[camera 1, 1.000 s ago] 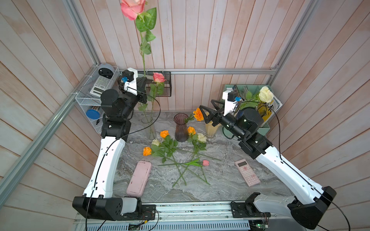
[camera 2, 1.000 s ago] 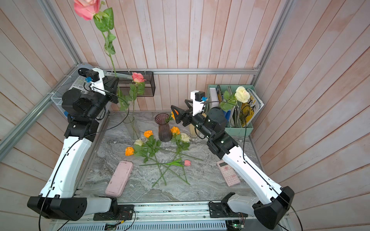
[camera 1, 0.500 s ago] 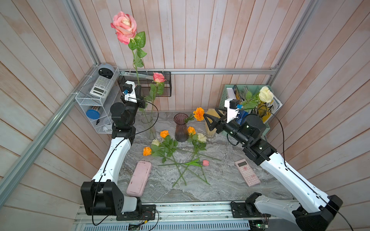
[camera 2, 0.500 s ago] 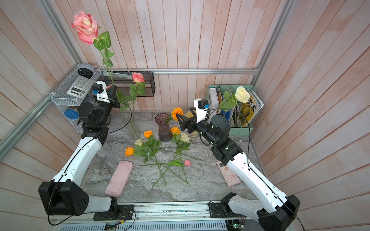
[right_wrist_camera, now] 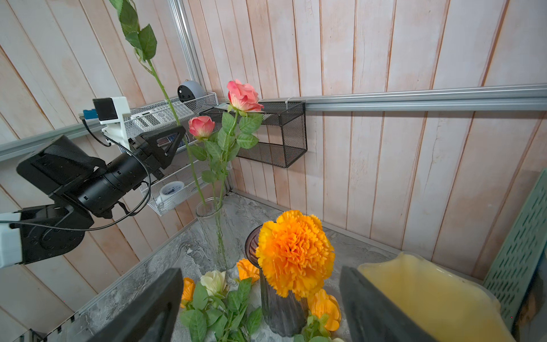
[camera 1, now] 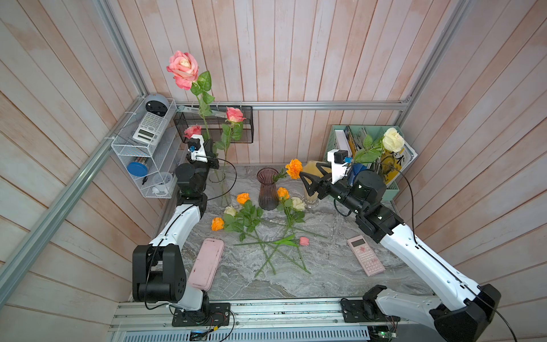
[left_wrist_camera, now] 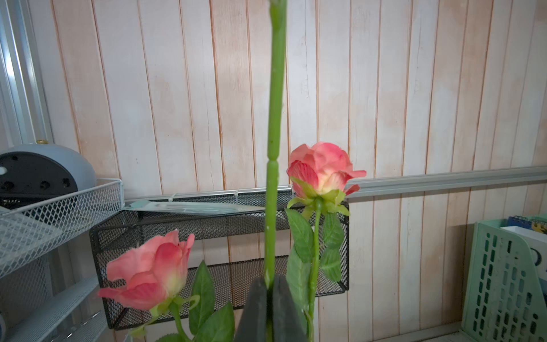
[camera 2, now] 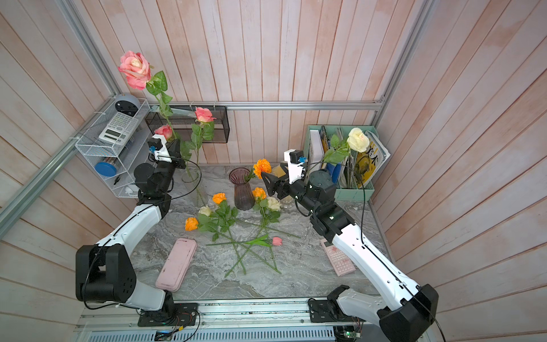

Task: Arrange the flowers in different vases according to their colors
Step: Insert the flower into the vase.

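Left wrist view: the left claw (left_wrist_camera: 268, 296) is pinched shut on the thick green stem of a tall pink rose (camera 1: 182, 69). Its open bloom, pink with a paler heart, rises high against the plank wall in both top views. The right wrist view shows the stem's lower end at the mouth of the clear glass vase (right_wrist_camera: 214, 234). That vase stands beside the purple vase (camera 1: 268, 189) on the left arm's side and carries two shorter pink roses (camera 1: 235, 114). The purple vase, dark and ribbed, holds one orange marigold (right_wrist_camera: 294, 251). Close on its other side, the pale yellow vase (right_wrist_camera: 429, 296) with a wavy rim is partly hidden behind the right claw (camera 1: 309, 168). This claw hangs spread wide and empty, one finger near that vase's rim. A cream rose (camera 1: 393, 139) rises beyond the right arm; where its stem ends is hidden. In front of the purple vase, loose flowers lie in a crossed heap: orange roses (camera 1: 243, 197), cream roses (camera 1: 297, 203) and a small pink tulip (camera 1: 304, 240). Farther forward, a pink case (camera 1: 206, 264) and a pink calculator (camera 1: 365, 255) lie toward either edge, with the heap's crossed stems between them. Behind the vases, a black mesh basket (camera 1: 242, 124), a white wire shelf (camera 1: 142, 160) and a mint file holder (camera 1: 391, 187) crowd the walls.
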`<act>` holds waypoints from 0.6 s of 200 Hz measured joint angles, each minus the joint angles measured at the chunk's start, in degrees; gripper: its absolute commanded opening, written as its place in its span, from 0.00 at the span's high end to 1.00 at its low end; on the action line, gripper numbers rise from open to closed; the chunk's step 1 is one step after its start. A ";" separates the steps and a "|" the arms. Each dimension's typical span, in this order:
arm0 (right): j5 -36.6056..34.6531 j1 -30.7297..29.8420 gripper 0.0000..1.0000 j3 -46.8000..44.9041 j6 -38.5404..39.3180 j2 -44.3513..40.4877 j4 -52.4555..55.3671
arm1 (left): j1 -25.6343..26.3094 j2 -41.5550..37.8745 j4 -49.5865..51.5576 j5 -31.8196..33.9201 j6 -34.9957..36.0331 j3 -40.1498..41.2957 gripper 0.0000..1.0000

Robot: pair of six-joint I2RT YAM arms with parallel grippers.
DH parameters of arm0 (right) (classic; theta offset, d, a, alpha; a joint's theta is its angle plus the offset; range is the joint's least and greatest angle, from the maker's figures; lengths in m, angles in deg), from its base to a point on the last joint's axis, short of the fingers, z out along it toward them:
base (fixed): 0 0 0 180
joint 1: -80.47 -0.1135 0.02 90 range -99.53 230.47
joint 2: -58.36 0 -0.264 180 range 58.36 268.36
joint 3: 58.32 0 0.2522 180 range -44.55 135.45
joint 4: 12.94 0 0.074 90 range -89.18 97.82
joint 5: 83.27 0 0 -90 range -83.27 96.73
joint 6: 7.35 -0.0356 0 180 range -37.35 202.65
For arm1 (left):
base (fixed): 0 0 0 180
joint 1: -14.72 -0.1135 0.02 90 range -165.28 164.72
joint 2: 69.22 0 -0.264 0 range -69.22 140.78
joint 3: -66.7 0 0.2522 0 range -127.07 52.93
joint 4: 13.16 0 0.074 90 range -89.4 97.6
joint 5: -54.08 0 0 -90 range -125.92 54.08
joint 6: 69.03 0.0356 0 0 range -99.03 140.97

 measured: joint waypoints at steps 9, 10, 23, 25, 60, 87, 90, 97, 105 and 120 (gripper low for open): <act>0.22 0.17 0.11 -0.35 0.15 0.00 -0.11 | 0.00 0.46 -1.09 0.17 -0.15 0.57 1.00; 0.26 0.22 0.11 -0.42 0.17 0.00 -0.13 | 0.00 0.50 -1.14 0.17 -0.13 0.59 1.00; 0.52 0.42 0.11 -0.87 0.33 -0.02 -0.26 | 0.00 1.22 -2.54 0.37 -0.35 1.16 1.00; 0.59 0.46 0.11 -0.92 0.35 -0.02 -0.26 | 0.00 1.36 -2.71 0.39 -0.35 1.22 1.00; 1.22 1.07 0.11 -1.27 0.37 -0.02 -0.66 | 0.00 2.84 -5.62 0.55 -1.33 3.58 1.00; 1.62 1.27 0.11 -2.08 0.31 -0.02 -1.18 | 0.02 3.26 -7.52 1.44 -2.29 7.21 1.00; 1.64 1.29 0.11 -2.19 0.31 -0.02 -1.20 | 0.04 3.28 -7.61 1.62 -2.34 7.56 1.00; 1.70 1.29 0.11 -2.27 0.28 -0.04 -1.20 | 0.13 3.45 -7.74 1.99 -2.49 8.31 1.00; 1.88 1.31 0.11 -2.36 0.24 -0.04 -1.22 | 0.22 3.67 -7.96 2.29 -2.56 9.14 1.00; 2.10 1.33 0.11 -2.82 0.09 -0.37 -1.20 | 0.44 3.78 -7.91 2.93 -2.73 10.56 0.90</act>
